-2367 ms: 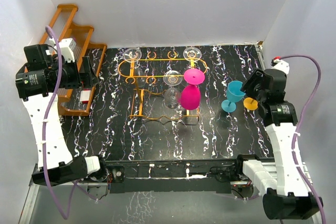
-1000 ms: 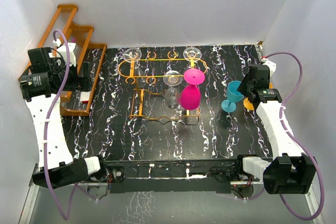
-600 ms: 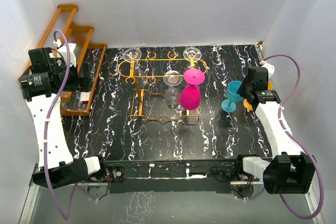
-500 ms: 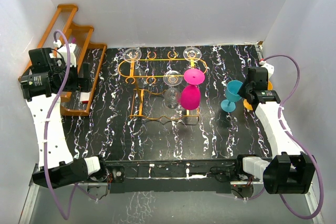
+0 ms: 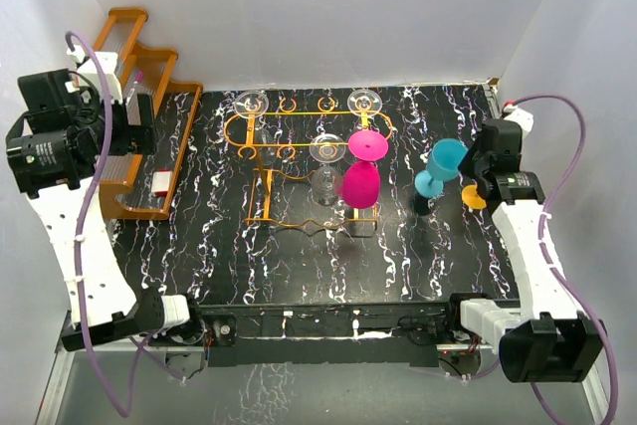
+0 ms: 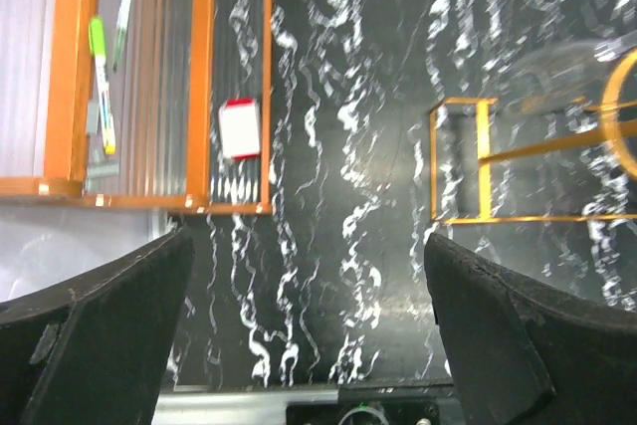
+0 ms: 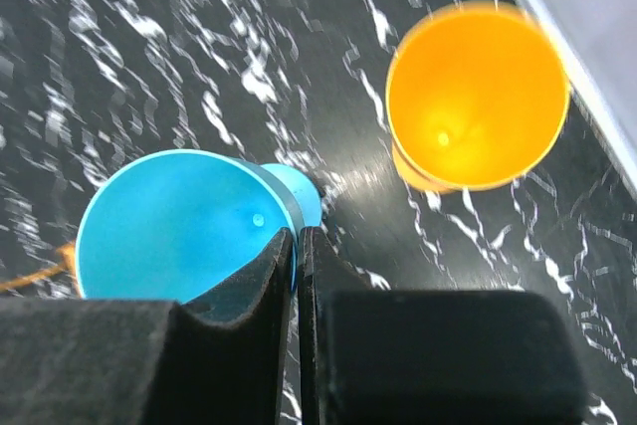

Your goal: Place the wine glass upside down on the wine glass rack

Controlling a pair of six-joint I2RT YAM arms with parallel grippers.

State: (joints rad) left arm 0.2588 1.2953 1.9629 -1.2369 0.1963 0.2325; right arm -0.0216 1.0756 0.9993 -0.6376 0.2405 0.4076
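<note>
Pinching the rim of the blue glass, the right fingers are clamped almost together, one inside the bowl and one outside. Glass is mouth-up and a bit tilted. It looks held just above the worktop, with a dark shadow below its foot. It sits at the right side, well apart from the rack. An orange glass stands mouth-up just beside it on the worktop, partly hidden by the right arm in the top view. The rack is mid-worktop toward the back and carries a pink glass hanging upside down at its right end, plus three clear glasses, feet up. Left fingers are spread wide with nothing between them. They are up at the far left above the wood rack, and the wrist camera looks down at the worktop between them. A small red-and-white item lies on the wood rack's lower shelf. Can't tell what it is.
</note>
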